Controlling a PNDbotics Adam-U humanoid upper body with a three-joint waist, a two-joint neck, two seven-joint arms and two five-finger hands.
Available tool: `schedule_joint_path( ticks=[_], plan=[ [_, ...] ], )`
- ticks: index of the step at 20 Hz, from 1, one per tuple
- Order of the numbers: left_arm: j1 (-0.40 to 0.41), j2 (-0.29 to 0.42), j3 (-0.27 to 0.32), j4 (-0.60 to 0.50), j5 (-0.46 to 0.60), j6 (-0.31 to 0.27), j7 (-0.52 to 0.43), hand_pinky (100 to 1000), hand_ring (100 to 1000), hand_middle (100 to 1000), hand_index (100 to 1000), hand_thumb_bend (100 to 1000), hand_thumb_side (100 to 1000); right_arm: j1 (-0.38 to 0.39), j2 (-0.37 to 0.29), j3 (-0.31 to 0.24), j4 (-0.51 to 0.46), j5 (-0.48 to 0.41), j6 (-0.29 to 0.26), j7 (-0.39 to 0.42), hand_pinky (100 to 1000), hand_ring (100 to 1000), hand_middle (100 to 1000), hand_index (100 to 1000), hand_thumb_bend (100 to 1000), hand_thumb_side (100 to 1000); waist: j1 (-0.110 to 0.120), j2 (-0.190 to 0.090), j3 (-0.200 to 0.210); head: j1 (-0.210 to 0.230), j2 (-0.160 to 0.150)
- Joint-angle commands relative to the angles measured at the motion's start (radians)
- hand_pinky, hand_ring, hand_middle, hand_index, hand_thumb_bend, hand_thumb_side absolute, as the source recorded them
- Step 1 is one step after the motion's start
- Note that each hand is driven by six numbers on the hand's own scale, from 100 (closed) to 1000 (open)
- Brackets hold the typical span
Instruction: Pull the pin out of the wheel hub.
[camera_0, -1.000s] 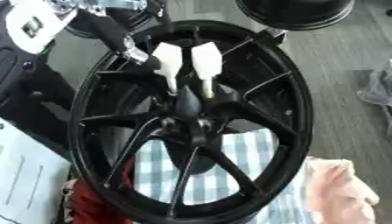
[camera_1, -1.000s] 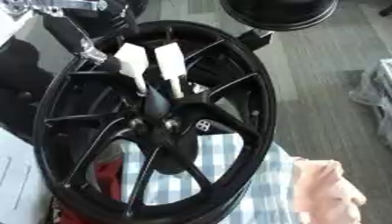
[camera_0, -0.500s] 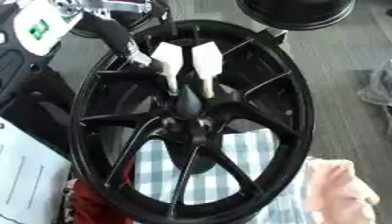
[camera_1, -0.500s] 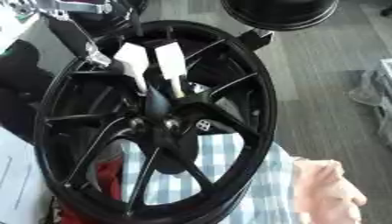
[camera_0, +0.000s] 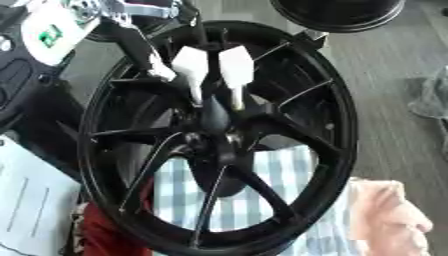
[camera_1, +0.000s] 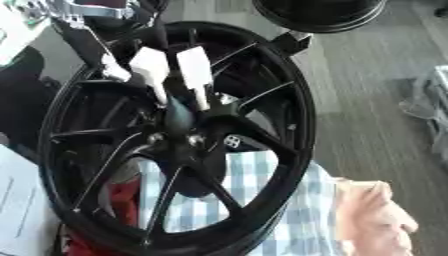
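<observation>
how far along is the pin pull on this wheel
Done: the left hand has reached the black wheel, its fingers beside the left of two white pieces pointing down at the hub. In hand: at the left white piece. Left: pulling the pin; I cannot make out the pin itself.

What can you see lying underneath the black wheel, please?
Through the spokes of the black wheel a blue-and-white checked cloth shows, with something red at lower left. How far either reaches under the rim is hidden.

Black wheel hub (blue-checked cloth)
</observation>
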Motion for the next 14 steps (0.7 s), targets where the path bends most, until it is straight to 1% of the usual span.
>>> schedule_joint_path(
  ticks=[1, 5, 6, 8, 14],
  plan=[
    [-0.015, 0.009, 0.006, -0.010, 0.017, -0.217, -0.229, 849, 800, 728, 796, 432, 493, -0.006, -0.030, -0.002, -0.010, -0.002, 0.004, -0.002, 717, 706, 690, 913, 100, 686, -0.005, -0.014, -0.001, 0.003, 0.002],
    [-0.012, 0.008, 0.001, -0.021, 0.054, -0.198, -0.229, 833, 779, 684, 760, 378, 464, -0.006, -0.029, -0.002, -0.010, -0.001, 0.006, -0.002, 717, 706, 690, 913, 100, 688, -0.005, -0.013, -0.002, 0.004, 0.003],
    [-0.011, 0.009, -0.001, -0.026, 0.064, -0.192, -0.229, 823, 765, 663, 742, 370, 452, -0.006, -0.029, -0.002, -0.010, -0.001, 0.006, -0.002, 717, 706, 690, 913, 100, 688, -0.005, -0.013, -0.002, 0.004, 0.003],
    [-0.010, 0.011, -0.005, -0.036, 0.080, -0.181, -0.229, 802, 718, 597, 672, 356, 426, -0.006, -0.030, -0.003, -0.010, -0.002, 0.007, -0.003, 717, 705, 690, 913, 100, 687, -0.005, -0.013, -0.002, 0.004, 0.004],
    [-0.009, 0.020, -0.012, -0.050, 0.087, -0.159, -0.229, 751, 641, 555, 619, 327, 346, -0.004, -0.030, -0.003, -0.009, -0.003, 0.009, -0.005, 717, 705, 689, 913, 100, 691, -0.005, -0.013, -0.001, 0.005, 0.007]
  ],
)
